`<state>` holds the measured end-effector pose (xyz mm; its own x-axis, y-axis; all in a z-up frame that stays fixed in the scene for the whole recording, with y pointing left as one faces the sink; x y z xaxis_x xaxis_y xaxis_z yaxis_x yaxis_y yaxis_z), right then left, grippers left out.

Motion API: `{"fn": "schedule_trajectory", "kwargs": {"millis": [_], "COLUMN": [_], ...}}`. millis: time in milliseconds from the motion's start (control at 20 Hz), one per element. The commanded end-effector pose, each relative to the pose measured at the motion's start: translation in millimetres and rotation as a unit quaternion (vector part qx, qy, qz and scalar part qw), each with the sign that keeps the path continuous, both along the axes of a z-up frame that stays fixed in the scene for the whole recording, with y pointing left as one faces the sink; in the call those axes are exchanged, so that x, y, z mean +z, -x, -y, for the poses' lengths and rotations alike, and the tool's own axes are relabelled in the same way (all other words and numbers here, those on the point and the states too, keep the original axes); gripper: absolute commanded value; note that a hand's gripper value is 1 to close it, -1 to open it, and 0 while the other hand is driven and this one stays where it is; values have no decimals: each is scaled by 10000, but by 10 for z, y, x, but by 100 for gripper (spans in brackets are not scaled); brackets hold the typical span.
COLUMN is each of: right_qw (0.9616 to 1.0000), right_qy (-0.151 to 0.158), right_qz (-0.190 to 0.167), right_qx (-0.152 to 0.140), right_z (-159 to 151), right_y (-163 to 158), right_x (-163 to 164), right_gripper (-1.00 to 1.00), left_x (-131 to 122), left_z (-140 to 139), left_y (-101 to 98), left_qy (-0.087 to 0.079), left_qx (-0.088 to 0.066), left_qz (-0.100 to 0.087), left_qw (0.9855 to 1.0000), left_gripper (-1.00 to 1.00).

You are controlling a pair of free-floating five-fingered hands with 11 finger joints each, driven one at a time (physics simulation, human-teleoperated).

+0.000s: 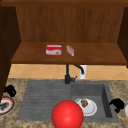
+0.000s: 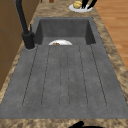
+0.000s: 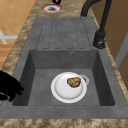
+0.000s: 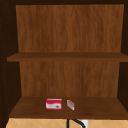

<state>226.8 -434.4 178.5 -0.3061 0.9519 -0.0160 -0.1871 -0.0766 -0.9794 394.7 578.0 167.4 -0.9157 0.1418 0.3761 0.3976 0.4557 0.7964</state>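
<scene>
1. The wall cabinet (image 4: 67, 75) stands open above the sink (image 1: 45, 100); its lower shelf carries a red and white box (image 1: 53, 50) and, just beside it, a smaller packet (image 1: 70, 50). Both labels are too blurred to read.
2. A white plate (image 3: 65, 90) in the basin bears a brown lump of food (image 3: 74, 82).
3. The right hand (image 1: 117, 104) hangs at the basin's right rim with fingers curled, holding nothing. A careless sweep inward could, I judge, knock the plate or tip the food off.
4. The left hand (image 1: 10, 90) hovers by a red-rimmed plate (image 1: 5, 105) on the counter; its grip I cannot tell.
</scene>
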Motion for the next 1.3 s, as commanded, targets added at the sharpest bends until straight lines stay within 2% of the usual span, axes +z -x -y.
{"fn": "schedule_trajectory", "kwargs": {"millis": [0, 150, 250, 450, 1250], "right_qw": [10000, 10000, 10000, 10000, 10000], "right_qy": [0, 0, 0, 0, 0], "right_qz": [0, 0, 0, 0, 0], "right_qx": [0, 0, 0, 0, 0], "right_z": [0, 0, 0, 0, 0], "right_y": [0, 0, 0, 0, 0], "right_x": [0, 0, 0, 0, 0], "right_gripper": [0, 0, 0, 0, 0], "left_x": [83, 226, 345, 525, 1285], "left_z": [87, 187, 284, 445, 1268], "left_y": [0, 0, 11, 55, 262], "left_qy": [-219, -342, -336, -389, -627], "left_qx": [134, 115, 63, 24, 56], "left_qz": [-70, -117, -27, -30, -38], "left_qw": [9996, 9993, 9994, 9992, 9980], "left_gripper": [100, 100, 100, 100, 100]}}
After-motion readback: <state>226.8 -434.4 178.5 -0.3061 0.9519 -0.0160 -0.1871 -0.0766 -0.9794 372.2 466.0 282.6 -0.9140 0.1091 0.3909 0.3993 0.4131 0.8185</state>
